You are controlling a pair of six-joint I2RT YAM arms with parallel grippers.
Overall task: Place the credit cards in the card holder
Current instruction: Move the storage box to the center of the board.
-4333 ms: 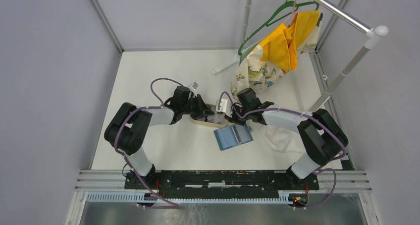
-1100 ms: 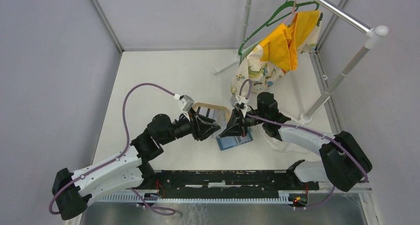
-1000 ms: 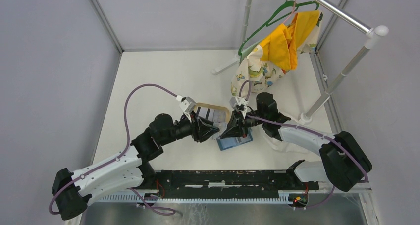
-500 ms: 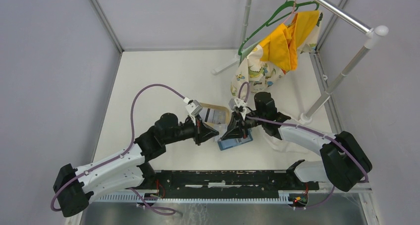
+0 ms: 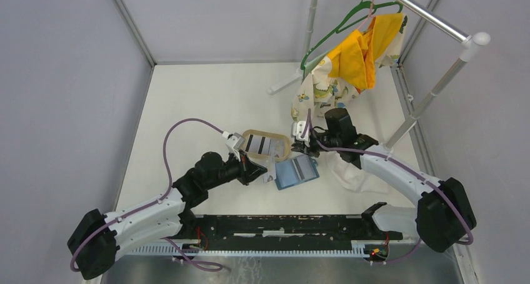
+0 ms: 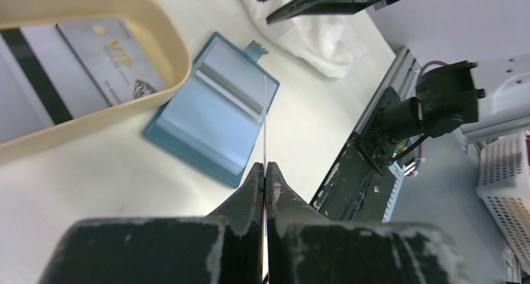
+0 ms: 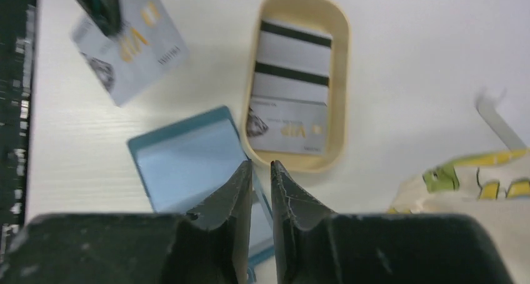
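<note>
light: bright and even everywhere, my shadows stay soft
glare: none really
blur: my right wrist view is smeared, worst toward 9 o'clock
focus: my left wrist fingers (image 6: 253,202) look soft

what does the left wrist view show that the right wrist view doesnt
Only the left wrist view shows the held card edge-on, pinched in the left gripper, plus the white cloth. Only the right wrist view shows that card's printed VIP face and the patterned garment. Both show the open blue card holder and the tan tray with cards.
</note>
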